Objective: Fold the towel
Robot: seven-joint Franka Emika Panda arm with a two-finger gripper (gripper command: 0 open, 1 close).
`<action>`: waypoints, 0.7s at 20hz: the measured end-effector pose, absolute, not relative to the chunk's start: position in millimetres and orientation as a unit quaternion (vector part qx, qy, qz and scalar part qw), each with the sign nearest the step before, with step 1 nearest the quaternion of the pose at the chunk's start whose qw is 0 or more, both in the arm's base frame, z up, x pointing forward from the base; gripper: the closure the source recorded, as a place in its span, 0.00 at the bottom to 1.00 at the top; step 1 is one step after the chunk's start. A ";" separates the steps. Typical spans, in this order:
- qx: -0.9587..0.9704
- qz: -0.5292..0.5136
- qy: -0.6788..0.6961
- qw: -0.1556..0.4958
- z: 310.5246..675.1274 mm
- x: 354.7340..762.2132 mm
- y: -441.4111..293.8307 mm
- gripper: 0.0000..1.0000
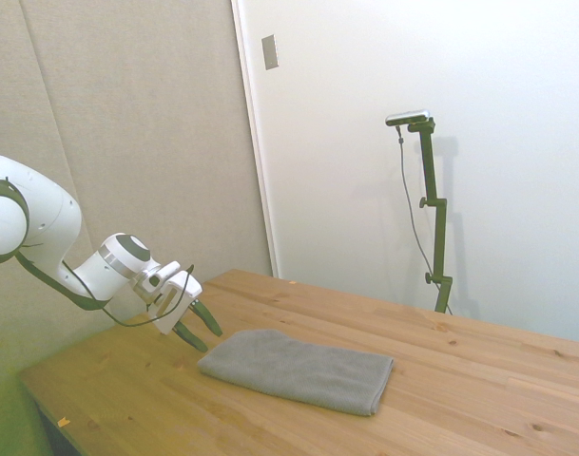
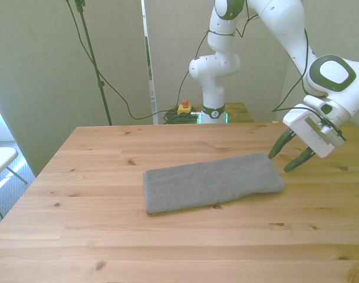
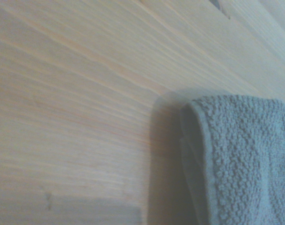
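I'm seeing the towel (image 2: pixel 213 182) lying flat and folded on the wooden table (image 2: pixel 167 247) — its end at the front view's right sitting just beside the gripper (image 2: pixel 291 155). The gripper is hanging low with fingers spread, gripping nothing — not touching the cloth.

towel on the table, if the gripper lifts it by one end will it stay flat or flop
The towel will probably flop: it is soft, looped terry, already lying in layers. Those layers may slide apart. The open gripper may catch only the top layer.
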State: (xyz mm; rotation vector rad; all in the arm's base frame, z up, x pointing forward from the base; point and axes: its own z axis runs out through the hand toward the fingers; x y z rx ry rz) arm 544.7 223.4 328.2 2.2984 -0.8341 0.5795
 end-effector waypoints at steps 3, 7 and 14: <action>0.864 0.215 -0.329 0.316 326.9 550.6 205.8 0.00; 0.855 0.206 -0.350 0.323 326.3 559.8 178.1 0.00; 0.853 0.203 -0.358 0.321 326.2 562.9 169.5 1.00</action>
